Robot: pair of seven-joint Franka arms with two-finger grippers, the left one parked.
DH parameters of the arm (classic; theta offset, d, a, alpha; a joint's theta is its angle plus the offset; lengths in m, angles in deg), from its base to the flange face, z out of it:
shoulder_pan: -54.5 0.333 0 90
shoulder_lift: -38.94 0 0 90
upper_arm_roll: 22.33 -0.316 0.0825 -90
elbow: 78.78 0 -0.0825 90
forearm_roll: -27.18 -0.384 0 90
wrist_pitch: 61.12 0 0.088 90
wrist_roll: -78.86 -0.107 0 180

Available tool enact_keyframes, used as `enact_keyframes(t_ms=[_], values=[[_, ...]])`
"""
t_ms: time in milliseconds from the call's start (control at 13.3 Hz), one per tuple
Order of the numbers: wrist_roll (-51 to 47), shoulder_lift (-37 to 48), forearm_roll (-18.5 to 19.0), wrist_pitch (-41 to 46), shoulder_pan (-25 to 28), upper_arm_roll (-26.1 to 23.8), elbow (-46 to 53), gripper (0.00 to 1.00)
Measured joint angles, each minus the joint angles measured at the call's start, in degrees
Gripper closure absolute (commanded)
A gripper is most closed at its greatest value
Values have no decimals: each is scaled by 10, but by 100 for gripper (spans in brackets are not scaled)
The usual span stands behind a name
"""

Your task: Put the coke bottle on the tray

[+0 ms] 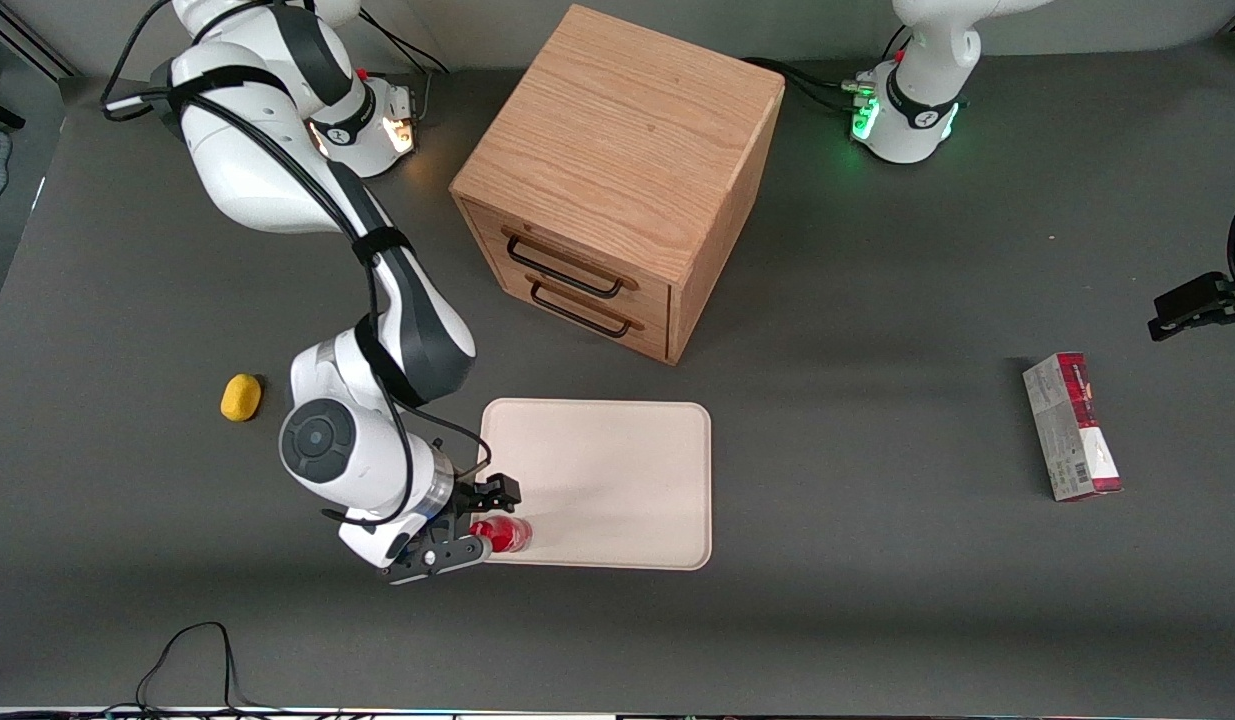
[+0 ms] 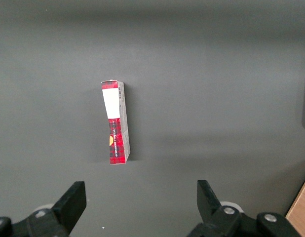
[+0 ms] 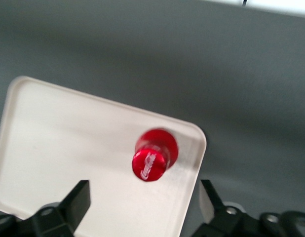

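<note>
The coke bottle [image 1: 509, 533], small and red with a red cap and white script, stands upright on the cream-white tray [image 1: 617, 470], in the corner nearest the front camera at the working arm's end. My right gripper [image 1: 494, 520] hovers over that corner, open, with a finger on either side of the bottle and not touching it. In the right wrist view the bottle [image 3: 155, 157] shows cap-up close to the tray's rounded corner [image 3: 194, 133], and the gripper [image 3: 144, 197] has both black fingers spread wide.
An oak two-drawer cabinet [image 1: 617, 180] stands farther from the front camera than the tray. A small yellow lump [image 1: 241, 397] lies beside my right arm. A red-and-grey carton [image 1: 1072, 427] lies toward the parked arm's end; it also shows in the left wrist view [image 2: 116, 123].
</note>
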Motion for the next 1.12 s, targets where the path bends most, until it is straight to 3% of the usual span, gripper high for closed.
enact_keyframes(t_ms=[300, 675, 900, 1125], values=[[-13, 135, 0, 98, -8, 40, -51, 0], [-11, 406, 0, 80, -27, 154, -378, 0], [-11, 548, 1, 93, -27, 174, -539, 0], [-12, 602, 3, 156, -26, 174, -548, 0]])
